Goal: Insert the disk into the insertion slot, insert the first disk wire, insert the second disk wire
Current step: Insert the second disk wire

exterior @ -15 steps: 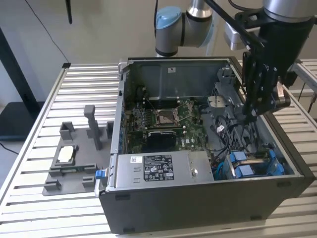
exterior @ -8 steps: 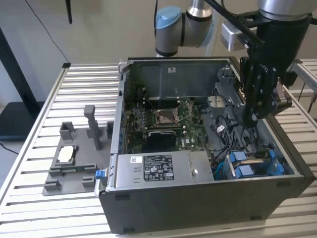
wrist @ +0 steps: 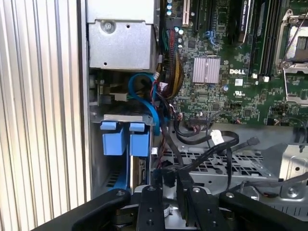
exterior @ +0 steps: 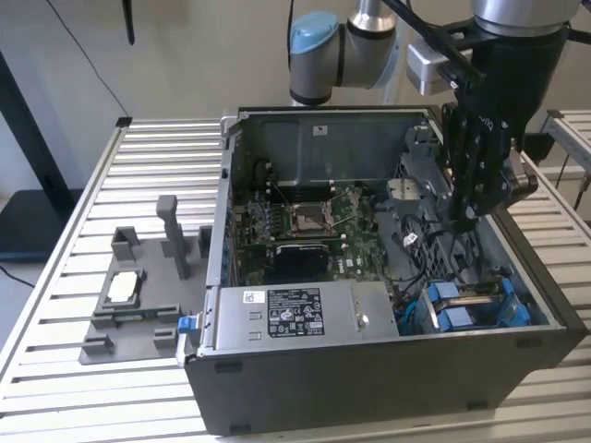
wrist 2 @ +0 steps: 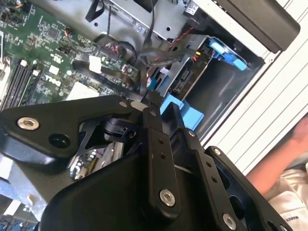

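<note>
The black metal gripper [exterior: 462, 221] has narrow fingers, seemingly pinching the thin black disk wire [wrist: 168, 177] (limp, so hold its stiff plug). At its five o'clock, the silvery blue-framed disk [exterior: 452, 317] sits in the dark grey metal insertion slot [wrist 2: 219, 89].

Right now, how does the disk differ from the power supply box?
The disk sits in a blue frame; the power supply box is grey metal with a white label. The box is wider than the disk, which lies toward the exterior view's right of it. Both sit inside the computer case.
</note>
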`<state>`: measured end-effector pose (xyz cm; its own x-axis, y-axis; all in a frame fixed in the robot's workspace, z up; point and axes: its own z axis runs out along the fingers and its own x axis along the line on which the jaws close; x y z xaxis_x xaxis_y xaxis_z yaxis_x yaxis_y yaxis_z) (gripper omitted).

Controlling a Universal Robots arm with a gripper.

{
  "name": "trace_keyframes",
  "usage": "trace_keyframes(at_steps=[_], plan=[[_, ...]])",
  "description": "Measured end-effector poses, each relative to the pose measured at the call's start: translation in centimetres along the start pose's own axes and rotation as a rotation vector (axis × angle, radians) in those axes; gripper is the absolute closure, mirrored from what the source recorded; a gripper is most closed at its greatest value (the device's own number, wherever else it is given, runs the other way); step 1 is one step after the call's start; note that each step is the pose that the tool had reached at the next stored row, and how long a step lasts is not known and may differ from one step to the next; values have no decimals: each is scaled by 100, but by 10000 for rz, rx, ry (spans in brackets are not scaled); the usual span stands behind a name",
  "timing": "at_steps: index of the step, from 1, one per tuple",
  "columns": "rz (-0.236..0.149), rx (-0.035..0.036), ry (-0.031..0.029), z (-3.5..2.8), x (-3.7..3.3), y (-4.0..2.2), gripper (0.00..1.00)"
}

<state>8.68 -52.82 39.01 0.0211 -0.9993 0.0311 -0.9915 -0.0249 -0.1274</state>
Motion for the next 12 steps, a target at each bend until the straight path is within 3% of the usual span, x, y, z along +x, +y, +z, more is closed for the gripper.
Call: trace_keyframes(at_steps=[12], plan=[[-214, 155, -19, 43, -8, 54, 73]])
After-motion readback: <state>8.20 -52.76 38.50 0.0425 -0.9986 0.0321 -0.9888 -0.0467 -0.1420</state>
